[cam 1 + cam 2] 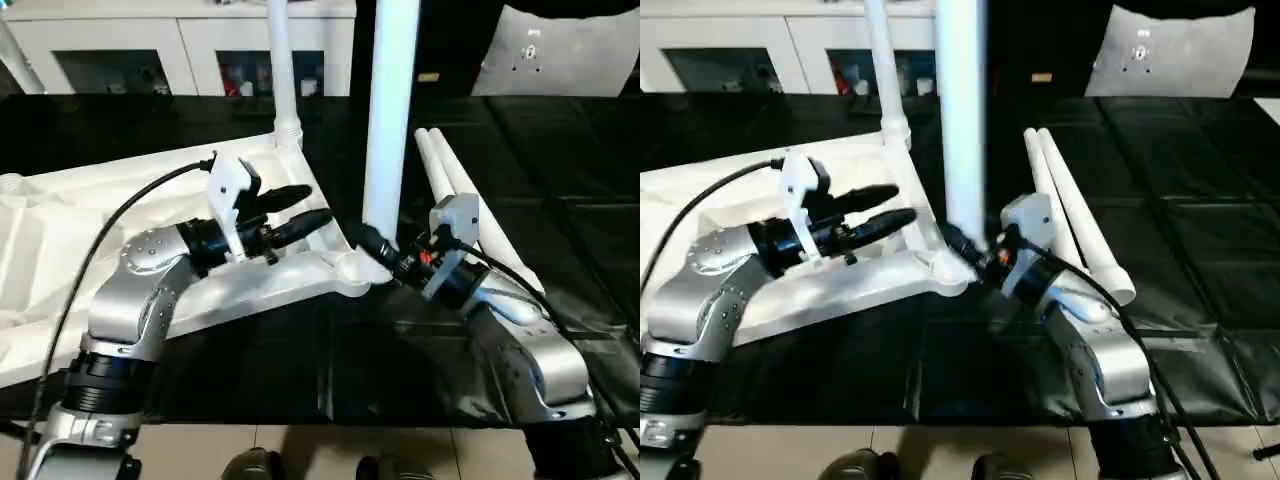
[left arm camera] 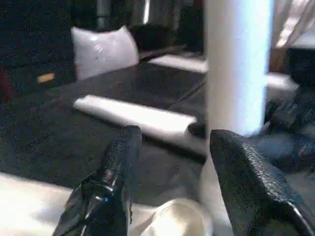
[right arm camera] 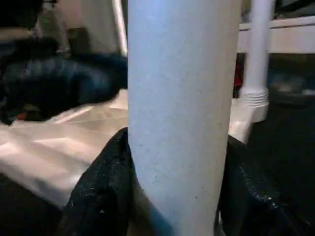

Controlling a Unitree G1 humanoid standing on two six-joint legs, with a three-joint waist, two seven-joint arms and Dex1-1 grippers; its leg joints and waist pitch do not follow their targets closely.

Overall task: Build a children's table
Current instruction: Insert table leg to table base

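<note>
Table top (image 1: 60, 230) lay upside down on the black work surface (image 1: 560, 140), one leg (image 1: 282, 70) upright in its far corner socket. We clamped our right gripper (image 1: 372, 245) on the near leg (image 1: 390, 110) held upright beside the near corner socket. Our left gripper (image 1: 305, 208) hovered beside that leg, fingers (image 2: 115, 167) apart. Two spare legs (image 1: 455, 185) lay just beyond it.
</note>
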